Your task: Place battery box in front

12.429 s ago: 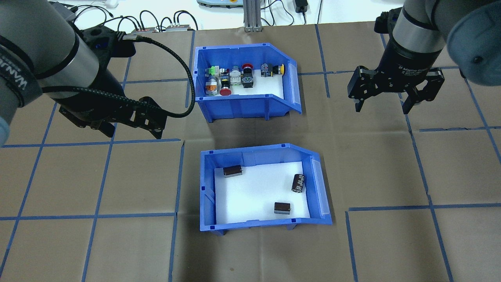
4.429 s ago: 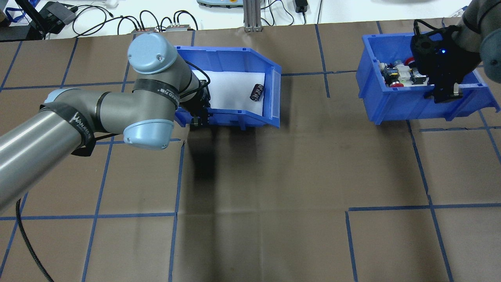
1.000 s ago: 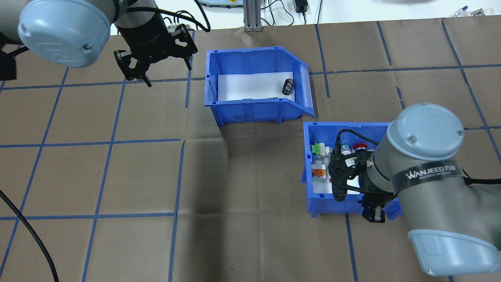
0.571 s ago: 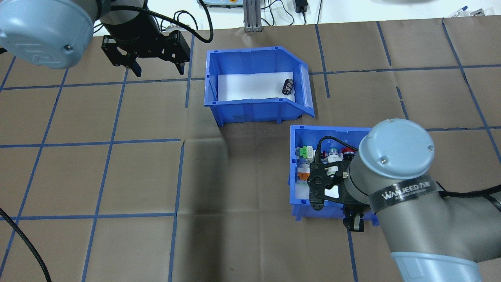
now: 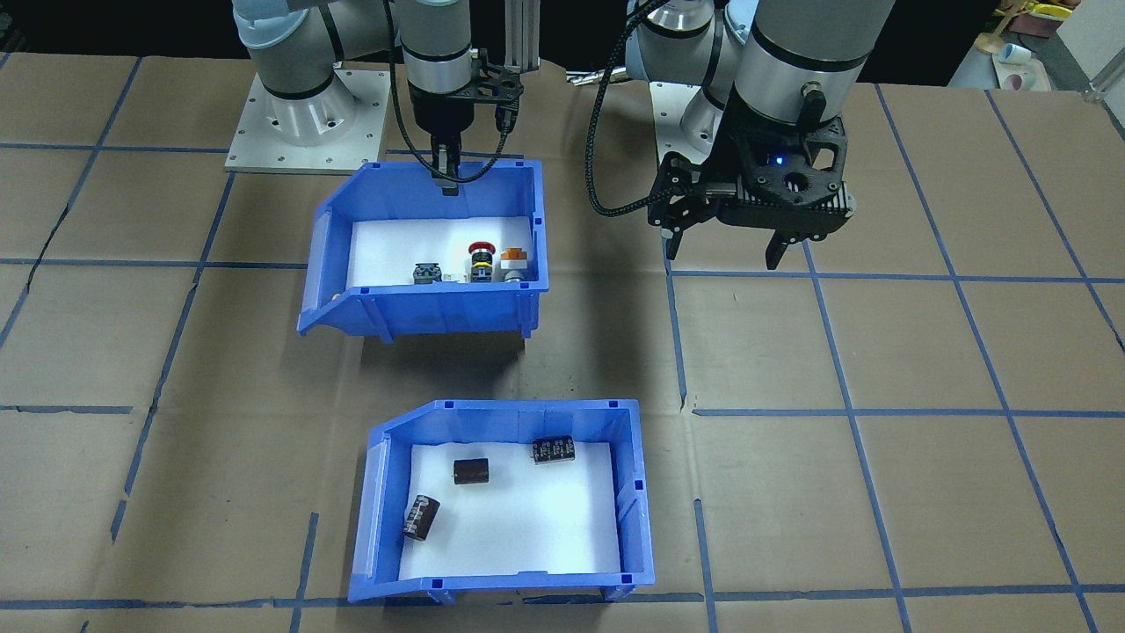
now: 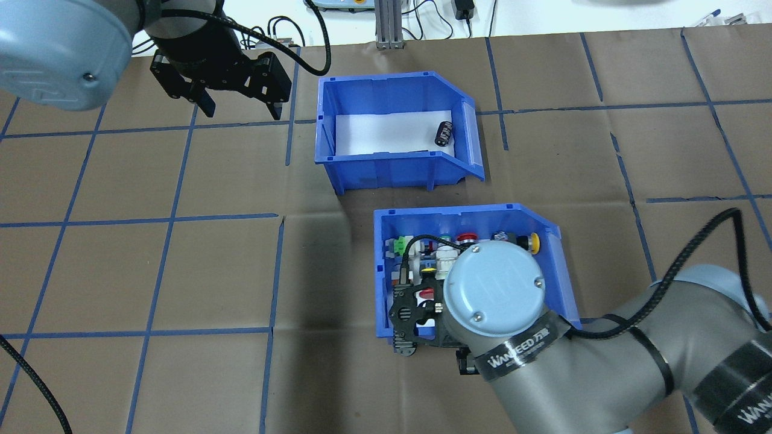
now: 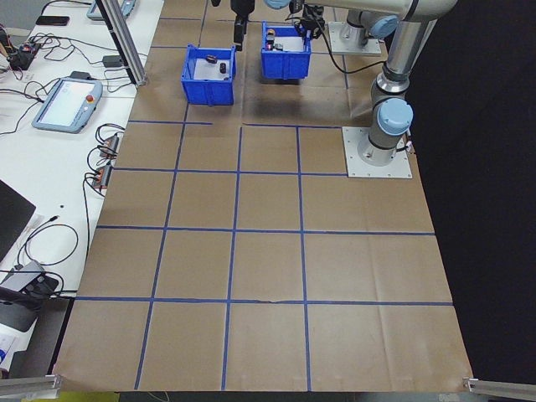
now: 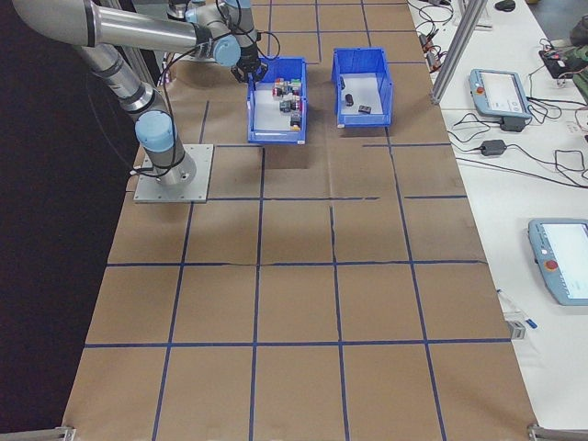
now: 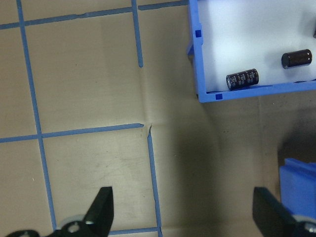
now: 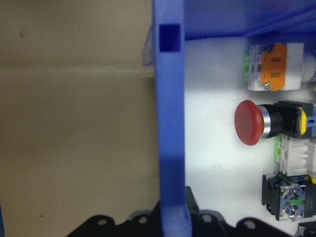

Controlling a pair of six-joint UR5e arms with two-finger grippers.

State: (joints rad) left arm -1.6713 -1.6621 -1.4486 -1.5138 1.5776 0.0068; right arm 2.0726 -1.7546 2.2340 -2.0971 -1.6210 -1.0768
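Note:
The battery box (image 6: 386, 170), a blue bin with a white liner, stands at the table's far side in the overhead view, with one dark battery (image 6: 444, 132) showing in it. The front-facing view shows the battery box (image 5: 505, 407) holding three batteries (image 5: 470, 471). My left gripper (image 6: 241, 111) hangs open and empty to its left, apart from it. My right gripper (image 5: 446, 180) is shut on the near wall of the switch bin (image 6: 561, 271), which sits on the robot's side of the battery box. The right wrist view shows that wall (image 10: 170, 123) between the fingers.
The switch bin holds several coloured push-buttons, one red (image 10: 249, 122). A shadow lies under that bin (image 5: 439, 352). An aluminium post (image 6: 386, 24) and cables stand past the far table edge. The arm's base plate (image 5: 303, 123) lies behind the bins.
The two bins have swapped places since the earliest frame. Over the last second my right gripper drew the switch bin leftwards, in behind the battery box. My left gripper stayed open and drifted slightly left.

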